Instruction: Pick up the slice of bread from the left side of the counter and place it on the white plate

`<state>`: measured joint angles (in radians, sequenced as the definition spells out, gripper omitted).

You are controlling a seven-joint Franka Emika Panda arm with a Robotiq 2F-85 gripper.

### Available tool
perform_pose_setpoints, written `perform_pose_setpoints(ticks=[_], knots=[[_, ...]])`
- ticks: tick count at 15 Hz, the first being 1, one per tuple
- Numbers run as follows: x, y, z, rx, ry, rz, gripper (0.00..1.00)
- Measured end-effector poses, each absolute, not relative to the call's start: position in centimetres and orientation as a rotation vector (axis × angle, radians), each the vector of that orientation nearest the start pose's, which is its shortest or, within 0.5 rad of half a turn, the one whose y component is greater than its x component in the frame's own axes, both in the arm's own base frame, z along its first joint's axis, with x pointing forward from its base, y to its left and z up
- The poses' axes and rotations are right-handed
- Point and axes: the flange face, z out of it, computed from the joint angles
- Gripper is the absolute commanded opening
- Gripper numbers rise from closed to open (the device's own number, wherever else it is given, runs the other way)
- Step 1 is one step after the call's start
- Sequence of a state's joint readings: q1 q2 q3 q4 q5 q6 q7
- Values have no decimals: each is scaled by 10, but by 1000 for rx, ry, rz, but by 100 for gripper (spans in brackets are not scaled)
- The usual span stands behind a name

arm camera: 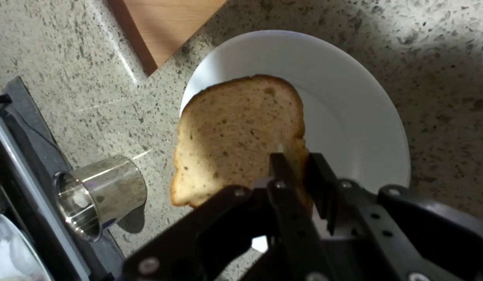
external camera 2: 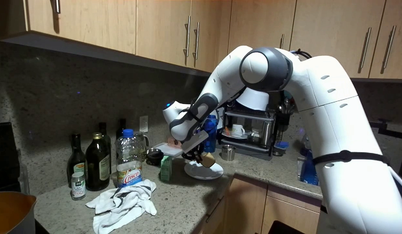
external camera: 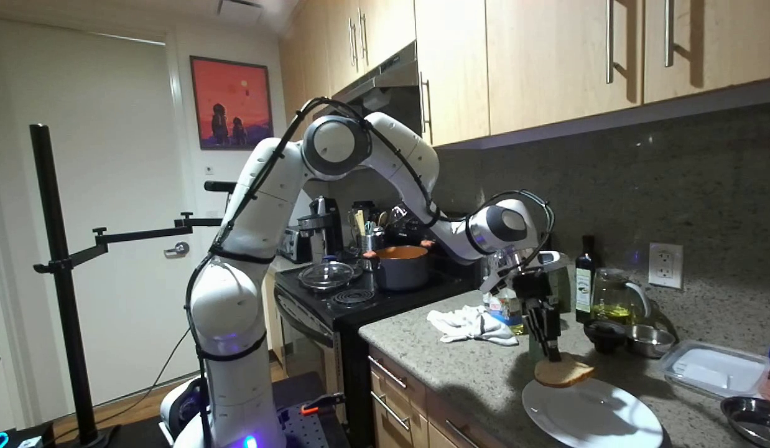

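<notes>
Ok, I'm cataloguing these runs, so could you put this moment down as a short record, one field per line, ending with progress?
held item: tan, brown-crusted slice of bread
gripper: black two-finger gripper, closed on the bread near one edge
destination: round white plate on the speckled grey stone counter
bread position: seems raised above the plate; in the wrist view it covers part of the plate and juts past its rim
surroundings: crumpled white cloth with dark stripes, shiny metal cup
progress: bread picked up, not yet released
</notes>
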<state>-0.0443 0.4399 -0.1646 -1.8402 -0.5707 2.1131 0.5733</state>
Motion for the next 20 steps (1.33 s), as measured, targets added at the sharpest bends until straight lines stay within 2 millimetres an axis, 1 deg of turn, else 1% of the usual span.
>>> perform_pose_setpoints(ticks=[2, 3, 6, 9, 13, 16, 20], knots=[[612, -148, 287, 2530, -554, -86, 19], [612, -148, 288, 2530, -554, -85, 5], [612, -148, 287, 2530, -555, -86, 5], [614, -147, 282, 2529, -550, -92, 5], [633, -149, 277, 2517, -544, -67, 5], [649, -155, 274, 2513, -547, -53, 5], [661, -165, 258, 2571, -557, -97, 5]])
